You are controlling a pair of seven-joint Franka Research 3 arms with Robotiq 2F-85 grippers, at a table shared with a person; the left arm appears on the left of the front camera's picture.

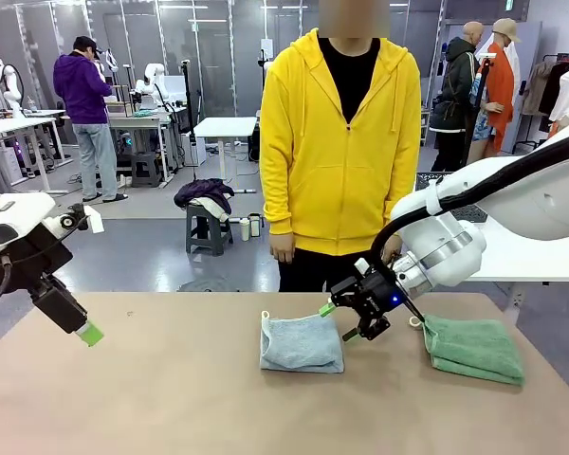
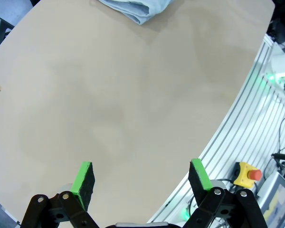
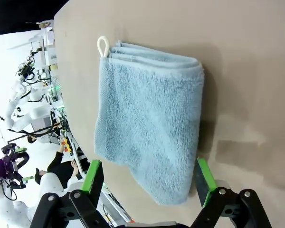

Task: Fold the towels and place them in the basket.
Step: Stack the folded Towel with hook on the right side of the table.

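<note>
A pale grey-blue towel (image 1: 302,343) lies folded in the middle of the brown table (image 1: 171,398), a small white loop (image 3: 103,46) at one corner. My right gripper (image 1: 343,322) hangs open just right of it and slightly above. In the right wrist view the towel's (image 3: 149,128) near end lies between the spread green pads (image 3: 92,175) of that gripper (image 3: 149,179). A mint green towel (image 1: 472,349) rests folded at the table's right. My left gripper (image 1: 83,330) hovers open over the table's left end, holding nothing (image 2: 141,178). The basket is out of view.
A person in a yellow hoodie (image 1: 339,142) stands at the far edge, hands (image 1: 283,248) down at the sides. In the left wrist view an aluminium rail (image 2: 237,123) borders the table, with a yellow box carrying a red stop button (image 2: 249,175) beyond it.
</note>
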